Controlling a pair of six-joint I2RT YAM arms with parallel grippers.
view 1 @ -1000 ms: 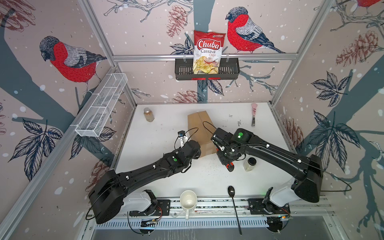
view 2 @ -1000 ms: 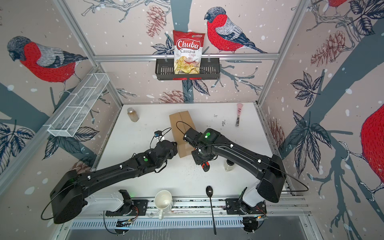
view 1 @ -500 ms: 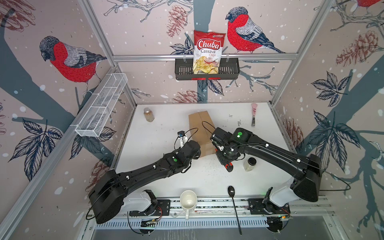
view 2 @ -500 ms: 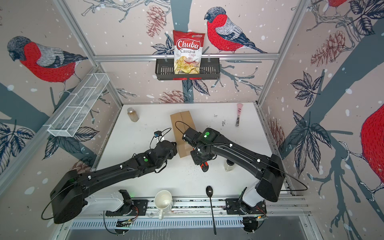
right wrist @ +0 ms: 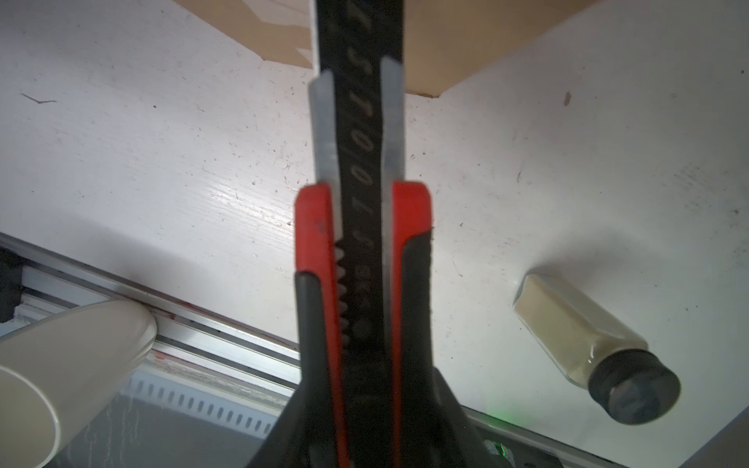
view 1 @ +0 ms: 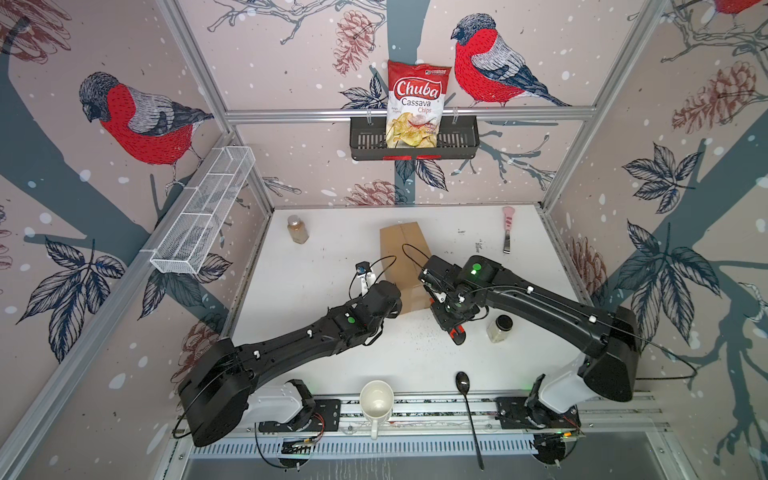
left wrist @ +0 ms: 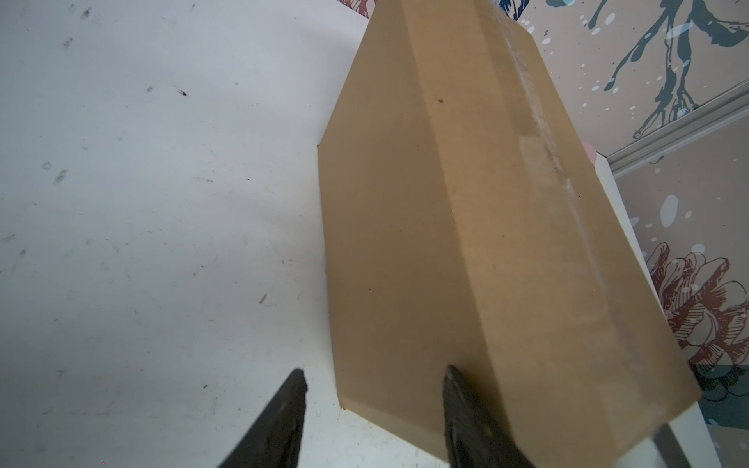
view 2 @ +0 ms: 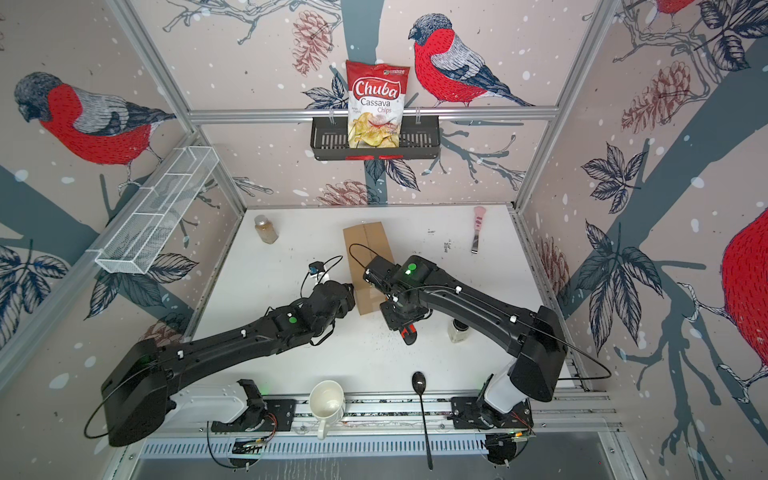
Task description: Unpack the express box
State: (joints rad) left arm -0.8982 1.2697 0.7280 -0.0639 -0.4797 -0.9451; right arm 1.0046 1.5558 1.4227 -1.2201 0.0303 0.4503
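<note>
The express box (view 1: 404,257) (view 2: 368,253), a plain brown carton with clear tape along its top seam, lies shut in the middle of the table. My left gripper (view 1: 395,300) (left wrist: 375,385) is open at the box's near left corner. One finger (left wrist: 456,399) is against the box (left wrist: 466,243) and the other hangs over bare table. My right gripper (view 1: 446,318) (right wrist: 364,377) is shut on a red and black utility knife (right wrist: 360,243) (view 1: 457,334). The knife's black blade reaches to the box's near end (right wrist: 466,40).
A black-lidded spice jar (view 1: 500,328) stands right of the knife. A cream mug (view 1: 376,401) and black spoon (view 1: 467,399) lie at the front edge. A brown jar (view 1: 298,229) and pink-handled tool (view 1: 508,228) sit at the back. A chips bag (view 1: 415,104) stands in the wall basket (view 1: 461,141).
</note>
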